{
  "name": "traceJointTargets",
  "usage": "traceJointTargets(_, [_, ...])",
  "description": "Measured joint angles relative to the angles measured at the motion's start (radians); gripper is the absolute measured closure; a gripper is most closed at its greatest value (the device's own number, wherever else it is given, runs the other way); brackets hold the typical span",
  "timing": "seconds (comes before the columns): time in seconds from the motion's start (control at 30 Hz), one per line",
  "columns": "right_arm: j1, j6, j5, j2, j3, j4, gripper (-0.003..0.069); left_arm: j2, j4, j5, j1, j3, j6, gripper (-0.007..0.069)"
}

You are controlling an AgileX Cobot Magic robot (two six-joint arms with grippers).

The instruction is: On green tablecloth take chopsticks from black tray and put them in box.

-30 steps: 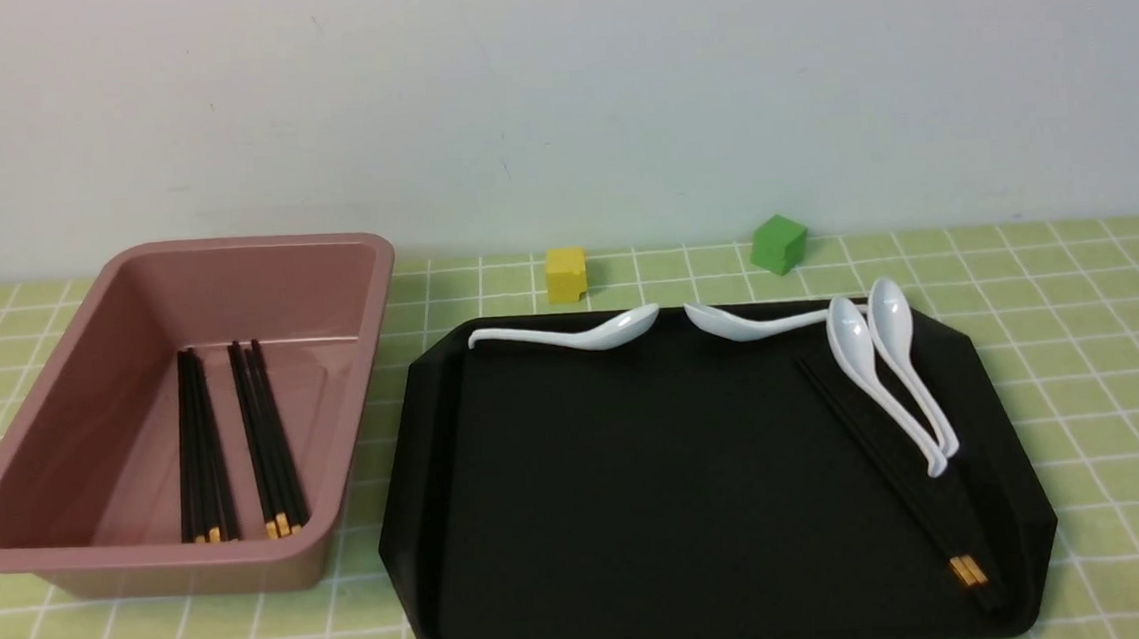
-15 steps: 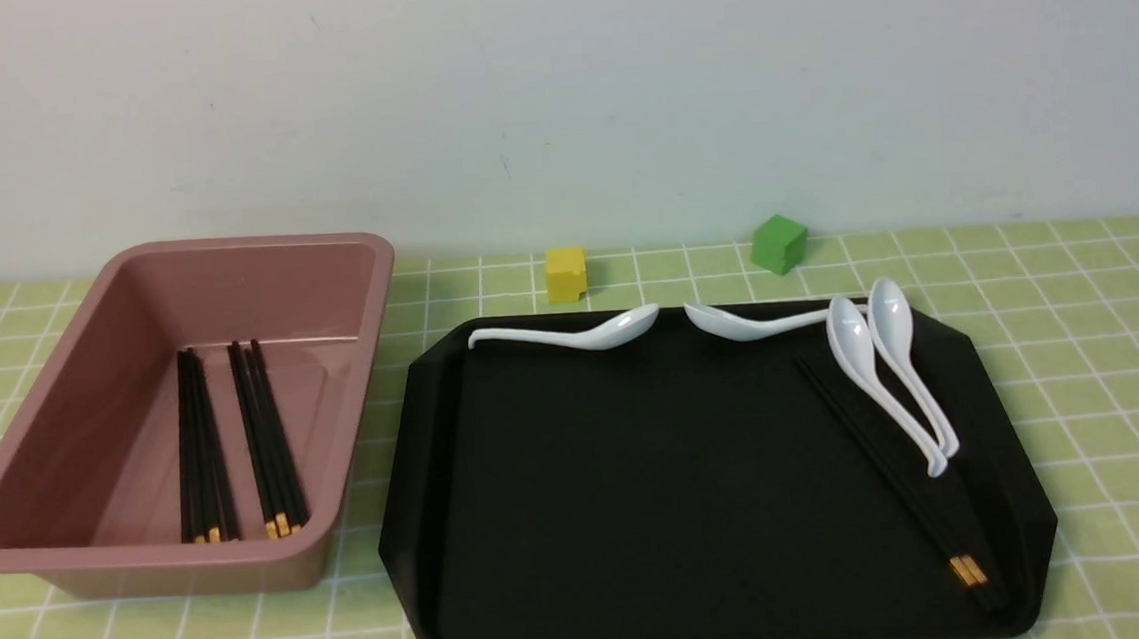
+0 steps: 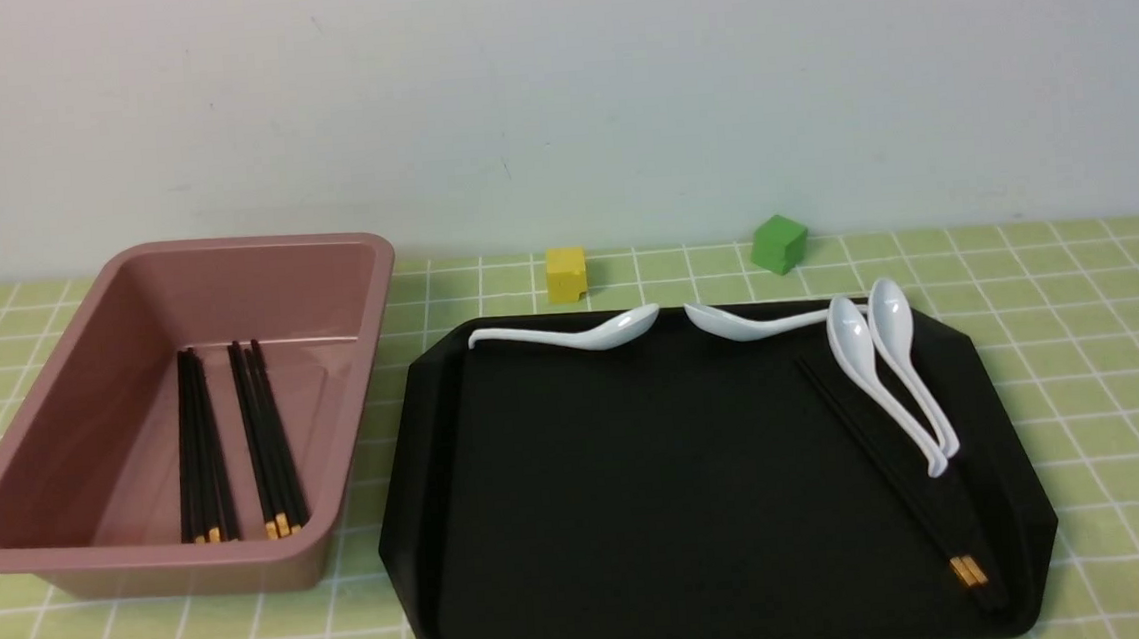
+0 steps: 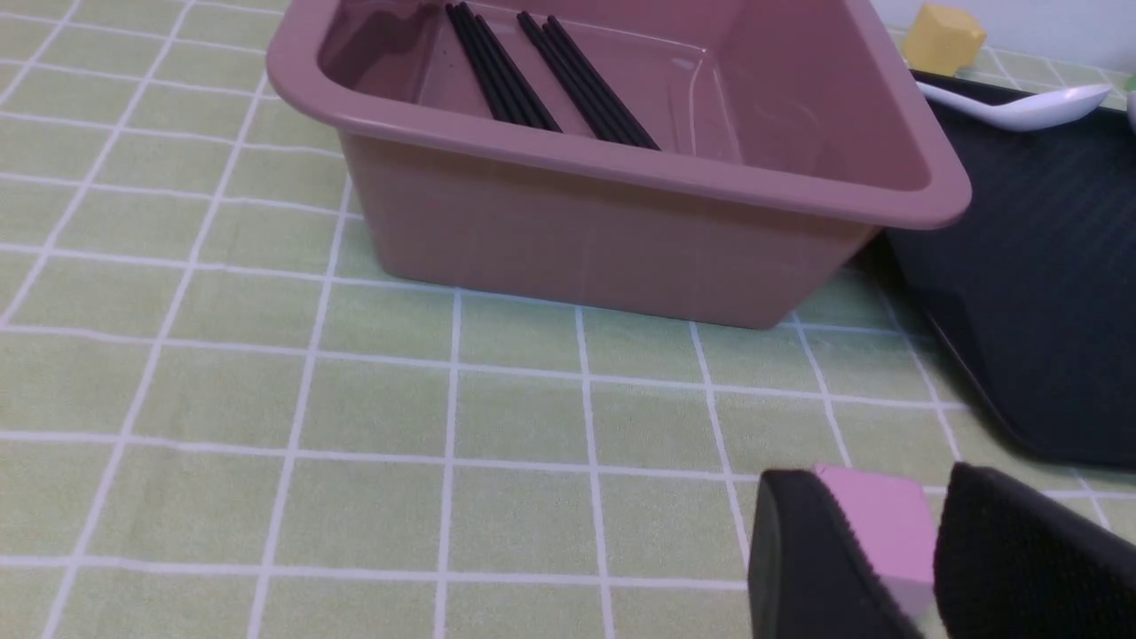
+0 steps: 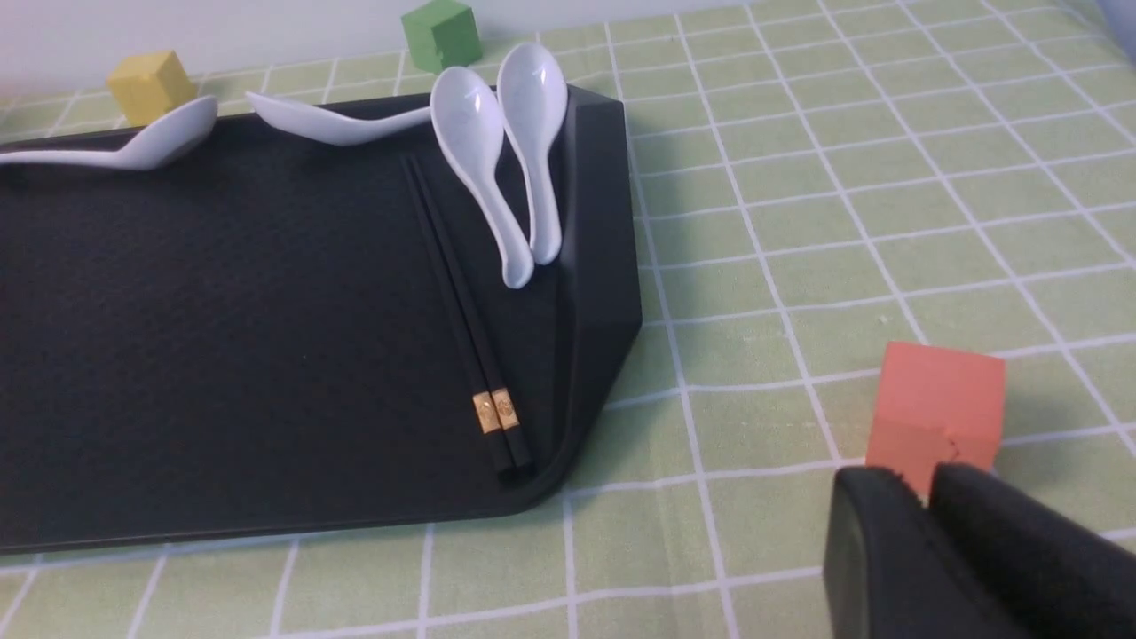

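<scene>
The black tray [image 3: 641,475] lies on the green tablecloth [image 3: 1085,374]. One pair of chopsticks [image 3: 891,467] lies slantwise along the tray's right side, its yellow bands toward me; it also shows in the right wrist view [image 5: 461,293]. The pink-brown box [image 3: 243,244] stands left of the tray with two bundles of chopsticks [image 3: 237,443] in it. Neither gripper shows in the front view. My left gripper [image 4: 879,475] hangs low over the cloth in front of the box [image 4: 621,231], jaws slightly apart and empty. My right gripper [image 5: 919,475] is slightly open and empty, right of the tray's near corner.
Several white spoons lie on the tray: two along the far rim [image 3: 571,334], two [image 3: 884,378] close beside the chopsticks. A pink cube [image 4: 874,524] sits just beyond my left fingertips and an orange cube [image 5: 941,404] just beyond my right. Yellow [image 3: 566,274] and green [image 3: 778,243] cubes stand behind the tray.
</scene>
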Motion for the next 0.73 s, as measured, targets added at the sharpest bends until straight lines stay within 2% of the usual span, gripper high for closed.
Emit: traceJointTargets(0.73, [0.0,0.0,0.0,0.0,0.0,0.0,0.0522,0.0,0.0,0.0,0.0,0.0,0.0,0.0386])
